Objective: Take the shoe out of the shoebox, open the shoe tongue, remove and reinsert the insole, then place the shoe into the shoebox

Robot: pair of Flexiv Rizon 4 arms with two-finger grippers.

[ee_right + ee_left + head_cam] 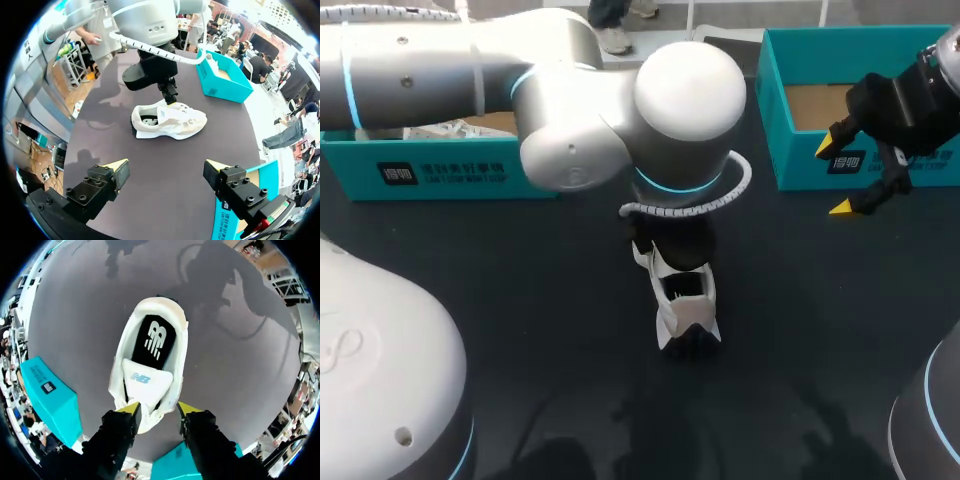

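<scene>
A white shoe (150,385) lies on the dark table, its opening showing a black insole (156,339) and a raised white tongue (145,380). My left gripper (158,408) hangs over the shoe's front part, with its yellow tips apart on either side of the laces. No part of the shoe is pinched between them. In the head view my left arm's wrist hides that gripper, and only the shoe's heel end (685,305) shows. My right gripper (167,167) stands open and empty, well short of the shoe (170,120), near the right shoebox (800,140).
A teal shoebox (440,175) stands at the back left and another at the back right. The left one (222,80) has something white inside. Bare dark tabletop (570,400) lies in front of the shoe.
</scene>
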